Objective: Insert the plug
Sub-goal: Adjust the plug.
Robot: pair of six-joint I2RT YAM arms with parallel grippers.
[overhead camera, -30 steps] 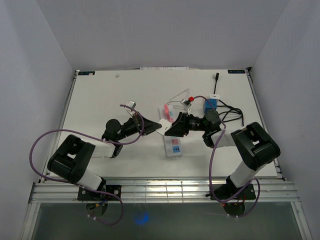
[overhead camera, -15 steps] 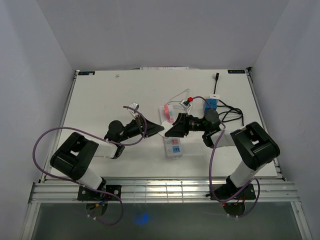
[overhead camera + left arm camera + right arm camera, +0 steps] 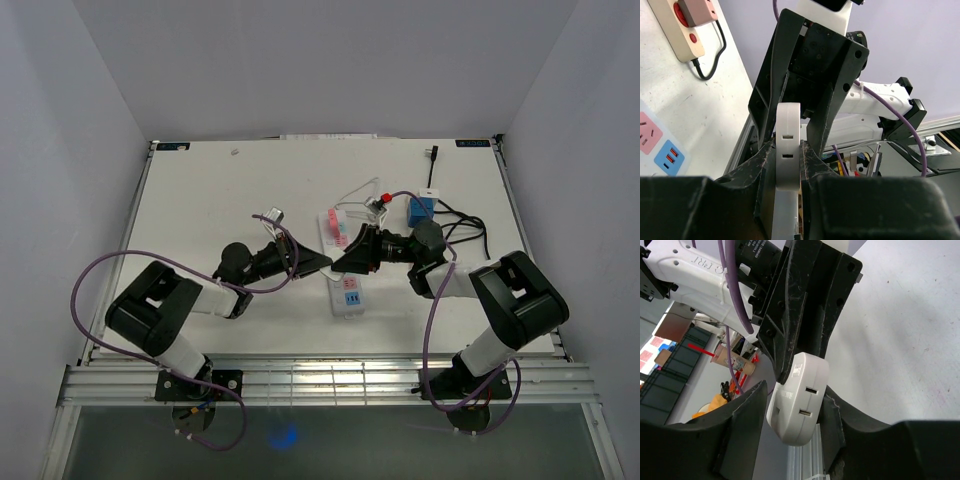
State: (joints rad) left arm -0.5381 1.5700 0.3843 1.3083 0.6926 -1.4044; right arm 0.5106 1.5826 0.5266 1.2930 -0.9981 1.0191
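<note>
Currently the left claw holds the white plug [image 3: 787,150], with the right claw closing on it, above the middle of the bench [image 3: 220,190].

Seen from above, the left claw [image 3: 322,262] and right claw [image 3: 351,257] meet tip to tip, with the plug between them, above the middle of the white power strip [image 3: 347,293] that lies flat on the bench. The left wrist view shows the plug edge-on, with the left claw pinching it on its two broad faces. In the right wrist view, the plug's face with two small slots points at the camera, and the right claw's fingers [image 3: 747,425] are closing on its sides. A pink strip [image 3: 333,226] lies just beyond the claws, and a blue box [image 3: 420,210] with black cables sits off to the right.
</note>
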